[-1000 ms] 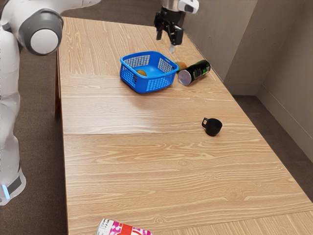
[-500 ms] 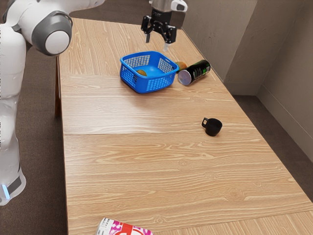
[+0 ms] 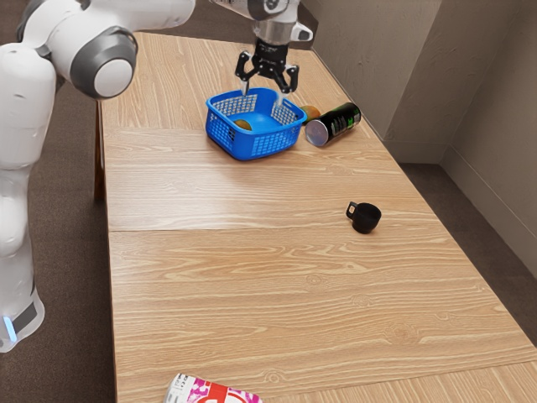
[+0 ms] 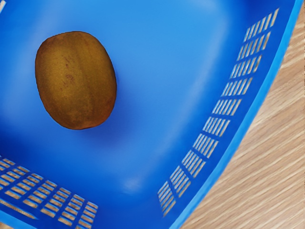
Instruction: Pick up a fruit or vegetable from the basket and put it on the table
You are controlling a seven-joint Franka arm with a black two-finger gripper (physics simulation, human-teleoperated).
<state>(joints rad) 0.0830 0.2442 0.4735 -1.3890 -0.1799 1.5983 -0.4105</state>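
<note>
- Hand released: I read the two fingers standing well apart from each other, tips pointing down, over the side of the basket farther from the exterior view's camera.
- Kiwi is inside that basket, on its floor, lower than my hand and apart from the fingers. Brown skin, a few darker marks on it. In the exterior view I find it a little to the view's left of the fingertips and nearer the camera.
- Basket is blue, upright on the table beneath my hand, slatted openings in its walls.
- Brownish-orange round thing outside the basket, lower than my hand and off toward the exterior view's right. Partly hidden behind the rim, so I can't name it.
- Black can on its side just beside that, farther from my hand, pale end turned toward the basket.
- Mug, black, well apart from my hand, out toward the exterior camera and that view's right.
- Pink-and-white thing farthest from my hand, cut off by the exterior view's lower edge.
</note>
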